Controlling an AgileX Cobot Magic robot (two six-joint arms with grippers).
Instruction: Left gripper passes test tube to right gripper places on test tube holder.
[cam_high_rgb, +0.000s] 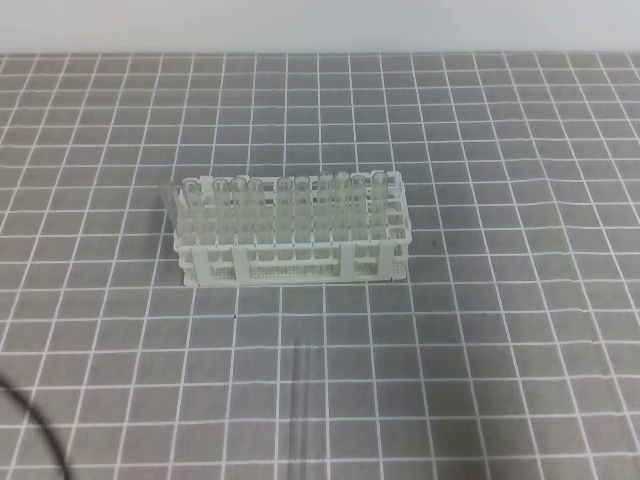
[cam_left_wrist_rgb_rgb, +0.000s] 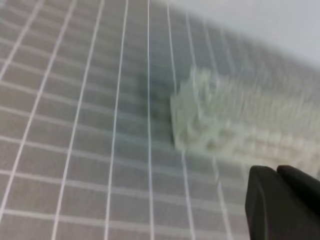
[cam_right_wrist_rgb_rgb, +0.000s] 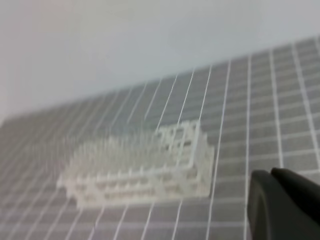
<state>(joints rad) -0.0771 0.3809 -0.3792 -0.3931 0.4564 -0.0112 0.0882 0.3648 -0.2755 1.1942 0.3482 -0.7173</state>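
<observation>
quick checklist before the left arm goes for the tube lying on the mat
1. Test tube lying free on the mat in front of the test tube holder: ok.
2. Holder upright: ok.
3. Left gripper shut, needs opening first: not ok.
4. Right gripper shut, empty: ok for now.
5. Free hole in holder for the tube: cannot tell.
6. Black cable apart from the tube: ok.

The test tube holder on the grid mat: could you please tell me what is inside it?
The test tube holder holds clear tubes standing upright in its back rows. The front holes look empty. Its perforated base shows through the front openings. The tubes' lower ends are hidden by the lattice, so their contents cannot be judged.
</observation>
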